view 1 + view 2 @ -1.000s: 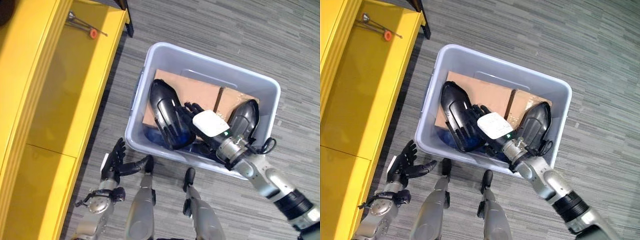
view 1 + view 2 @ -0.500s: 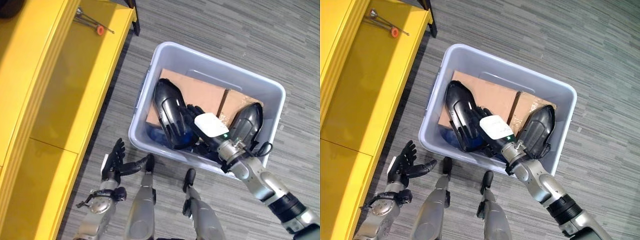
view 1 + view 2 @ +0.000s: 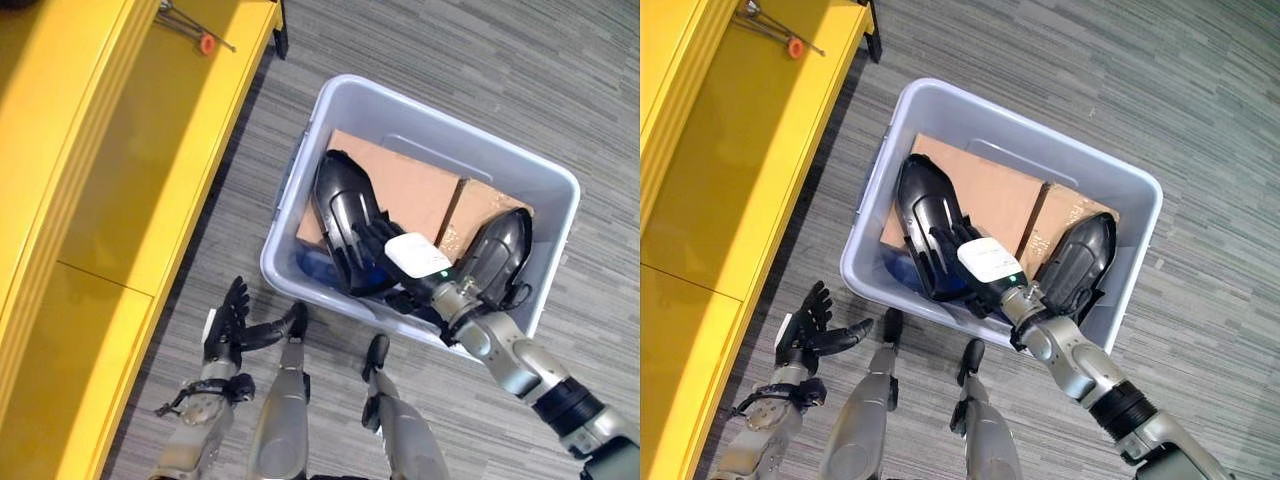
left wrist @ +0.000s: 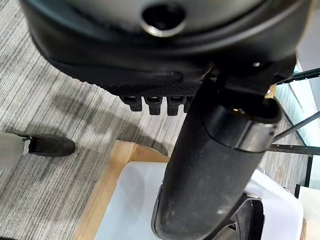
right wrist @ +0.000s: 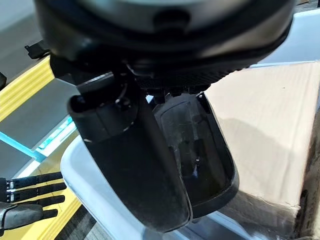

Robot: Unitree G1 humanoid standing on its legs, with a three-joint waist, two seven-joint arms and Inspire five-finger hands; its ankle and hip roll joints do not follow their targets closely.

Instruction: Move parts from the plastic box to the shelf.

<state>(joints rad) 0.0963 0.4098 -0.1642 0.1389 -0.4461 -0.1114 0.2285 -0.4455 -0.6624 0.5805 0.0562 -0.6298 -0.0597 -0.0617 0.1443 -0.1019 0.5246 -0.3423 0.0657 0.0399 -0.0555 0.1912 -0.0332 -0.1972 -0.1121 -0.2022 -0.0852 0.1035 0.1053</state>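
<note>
Both hands differ — right hand (image 3: 980,262) reaches into plastic box (image 3: 940,108), fingers relaxed on black part (image 3: 923,210); left hand (image 3: 808,325) spread outside

the floor (image 3: 500,60) is grey carpet with fine stripes, running under everything in both eye views. in the top left corner of the eye views lies a thin metal tool (image 3: 195,28) with an orange tip (image 3: 206,44) — its rods lie at a slant on a yellow surface. just past that surface's far corner a dark leg (image 3: 283,40) stands on the carpet. in the left wrist view there is the plastic box's edge over the carpet, and off to one side a pale rim with thin dark rods (image 4: 295,130) — what those belong to cannot be told.
</note>
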